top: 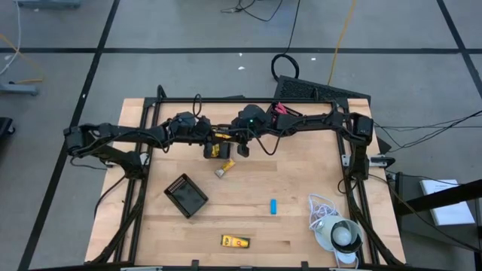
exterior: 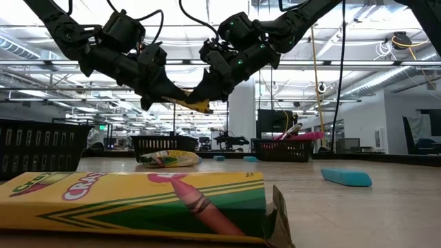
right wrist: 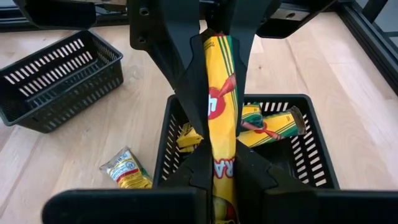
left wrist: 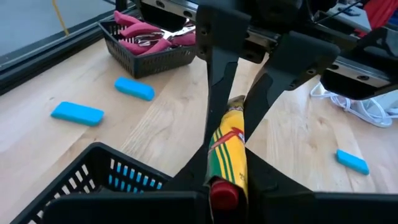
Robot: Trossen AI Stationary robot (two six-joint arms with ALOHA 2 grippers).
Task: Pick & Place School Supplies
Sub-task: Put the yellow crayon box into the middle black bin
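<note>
You're mid-handover: both the left gripper (left wrist: pixel 227 155) and right gripper (right wrist: pixel 222 140) have their jaws closed on one crayon box (right wrist: pixel 222 93), held in the air above a black basket (right wrist: pixel 311 149). Next, one side must let go before lowering it in.

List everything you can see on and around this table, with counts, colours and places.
crayon boxes: at least four, yellow; one at front edge, one held, others in middle basket
erasers: at least four, blue; loose on table
scissors: several, red; far basket
packet: one, yellow; beside middle basket
baskets: three, black; on table
cord: one, white; right side
left hand: shut on held box
right hand: shut on same box
</note>
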